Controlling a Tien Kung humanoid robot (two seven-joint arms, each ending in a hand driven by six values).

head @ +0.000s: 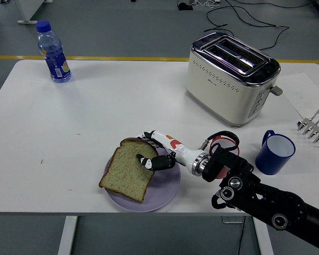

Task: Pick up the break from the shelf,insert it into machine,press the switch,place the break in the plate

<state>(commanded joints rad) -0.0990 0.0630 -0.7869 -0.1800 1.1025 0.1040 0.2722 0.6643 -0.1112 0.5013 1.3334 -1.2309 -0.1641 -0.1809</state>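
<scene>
Bread slice (pixel 126 173) — lying on the lilac plate (pixel 165 192), near edge of the table (pixel 106 117). Right hand (pixel 158 154) — fingers (pixel 149 162) pinched on the slice's right edge. Toaster (pixel 231 79) — far right, well apart.

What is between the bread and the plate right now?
A finger of the right hand. The bread, pinched by the right robot hand, already lies over the plate, though whether it rests fully flat cannot be told.
</scene>
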